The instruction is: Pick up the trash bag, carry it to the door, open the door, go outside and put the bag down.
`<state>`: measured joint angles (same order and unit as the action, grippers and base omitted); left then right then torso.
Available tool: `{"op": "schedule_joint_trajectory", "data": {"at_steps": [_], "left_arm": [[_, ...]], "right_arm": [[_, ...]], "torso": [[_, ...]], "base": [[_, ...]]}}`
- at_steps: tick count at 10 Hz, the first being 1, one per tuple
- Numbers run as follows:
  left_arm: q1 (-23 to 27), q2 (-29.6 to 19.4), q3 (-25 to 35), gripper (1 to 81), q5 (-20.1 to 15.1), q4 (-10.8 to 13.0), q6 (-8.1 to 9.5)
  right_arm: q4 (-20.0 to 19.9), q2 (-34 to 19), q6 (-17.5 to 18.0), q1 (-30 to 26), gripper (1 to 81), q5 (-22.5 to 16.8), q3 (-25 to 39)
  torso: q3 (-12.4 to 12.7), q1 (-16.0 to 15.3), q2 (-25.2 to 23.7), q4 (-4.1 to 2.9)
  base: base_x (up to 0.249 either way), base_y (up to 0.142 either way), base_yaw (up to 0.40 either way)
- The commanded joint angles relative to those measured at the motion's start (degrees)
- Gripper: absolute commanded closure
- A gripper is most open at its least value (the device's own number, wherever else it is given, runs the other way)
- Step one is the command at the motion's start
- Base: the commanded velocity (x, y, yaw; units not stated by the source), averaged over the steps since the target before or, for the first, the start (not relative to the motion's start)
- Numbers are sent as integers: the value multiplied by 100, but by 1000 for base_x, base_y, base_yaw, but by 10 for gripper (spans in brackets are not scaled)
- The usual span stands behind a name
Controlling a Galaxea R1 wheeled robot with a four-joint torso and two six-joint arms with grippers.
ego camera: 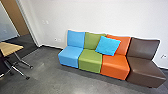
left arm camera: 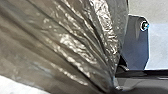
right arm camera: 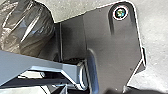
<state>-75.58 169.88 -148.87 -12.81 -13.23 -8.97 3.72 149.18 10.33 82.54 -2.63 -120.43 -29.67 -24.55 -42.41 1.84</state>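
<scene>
Trash bag point(left arm camera: 62, 45) | folds converge at one narrow end; long axis unclear | your grip, both sides: not discernible

Seats point(ego camera: 90, 62), table point(ego camera: 10, 48) on concrete-looking floor point(ego camera: 50, 77)

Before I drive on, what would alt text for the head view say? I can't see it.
A row of four seats, blue, green, orange and brown from left to right, runs along a pale wall, with a bright blue cushion leaning between green and orange. At the left edge, a wood-topped table stands on a grey floor.
</scene>
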Motion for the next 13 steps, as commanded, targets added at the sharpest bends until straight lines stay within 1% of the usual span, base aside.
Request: {"op": "schedule_joint_trajectory", "data": {"at_steps": [1,5,6,7,8,9,11,12,13], "left_arm": [[188,20,16,811,-459,-4,-26],[162,38,-2,811,-459,-4,-26],[162,38,-11,811,-459,-4,-26],[153,38,-19,811,-459,-4,-26],[145,38,-46,811,-442,-13,-26],[135,64,-80,811,-415,-13,-26],[100,161,-380,811,-406,-13,-26],[83,231,-547,811,-406,-13,-26],[74,293,-652,811,-406,21,-34]], "right_arm": [[50,-43,-48,-137,10,-369,-120],[112,379,-101,-84,10,-378,-718],[112,440,-110,-84,10,-387,-797],[120,484,-110,-84,10,-387,-841],[120,588,-110,-75,10,-378,-997],[120,738,-110,-49,10,-369,-1242],[164,1117,-110,-40,10,-369,-1904],[199,1275,-110,-40,10,-369,-2124],[252,1389,-110,-31,10,-369,-2255]], "torso": [[467,362,560,0],[1207,887,1356,0],[885,1036,1581,0],[988,1145,1738,0],[1025,1239,1878,0],[1065,1352,2059,0],[1075,1609,2451,0],[1193,1741,2656,0],[1516,1881,2872,0]], "base": [[0,0,0],[0,0,0],[0,0,0],[0,0,0],[0,0,0],[0,0,0],[0,0,0],[0,0,0],[0,0,0]]}}
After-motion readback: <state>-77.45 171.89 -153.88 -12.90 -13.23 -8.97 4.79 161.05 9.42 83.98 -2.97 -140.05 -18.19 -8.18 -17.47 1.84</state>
